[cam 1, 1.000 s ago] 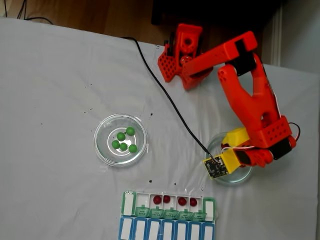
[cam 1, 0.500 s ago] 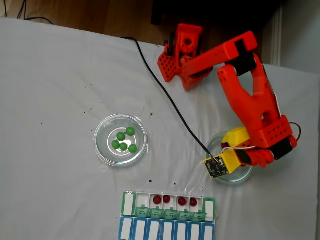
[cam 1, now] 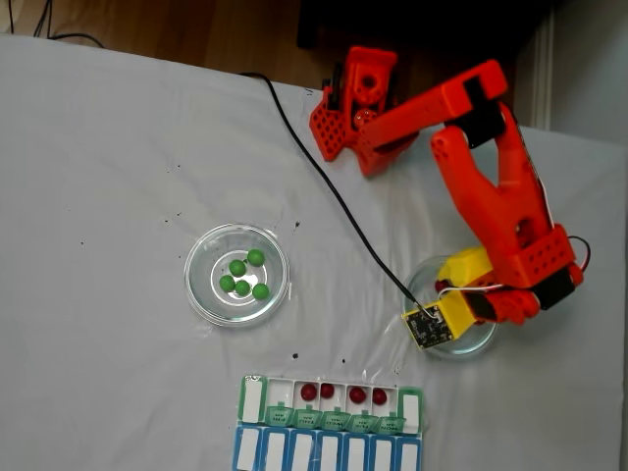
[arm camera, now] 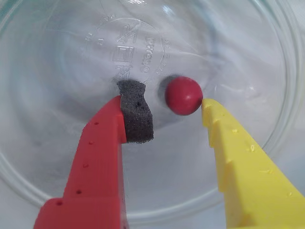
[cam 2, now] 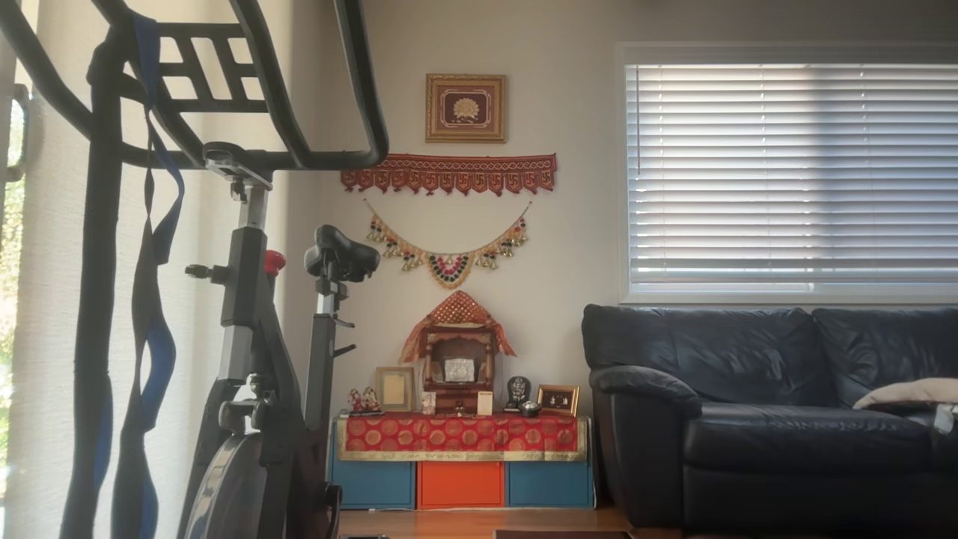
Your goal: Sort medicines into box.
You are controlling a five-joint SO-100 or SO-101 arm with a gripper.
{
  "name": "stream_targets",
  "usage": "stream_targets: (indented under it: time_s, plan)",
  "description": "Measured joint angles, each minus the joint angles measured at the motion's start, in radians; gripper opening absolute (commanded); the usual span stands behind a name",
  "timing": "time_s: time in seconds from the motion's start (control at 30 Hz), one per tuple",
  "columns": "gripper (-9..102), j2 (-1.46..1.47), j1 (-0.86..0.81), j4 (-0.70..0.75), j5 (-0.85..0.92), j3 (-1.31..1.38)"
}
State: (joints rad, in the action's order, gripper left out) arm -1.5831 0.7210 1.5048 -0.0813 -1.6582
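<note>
Close up in the wrist view: parted fingers (arm camera: 169,112) down inside a round clear glass dish (arm camera: 281,109), glossy dark red ball (arm camera: 184,95) just ahead, touching the yellow tip, off centre. Likely to squirt away on closing.

From the fixed view: gripper (cam 1: 461,312) over the same dish (cam 1: 483,340); green-lidded pill organiser (cam 1: 334,402) below-left, close by. Barely shifted from a second ago.
</note>
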Motion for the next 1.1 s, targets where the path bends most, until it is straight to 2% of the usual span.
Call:
stream_targets:
  time_s: [1.1]
  plan:
    - [18, 0.008, 0.021, 0.018, -0.018, 0.018]
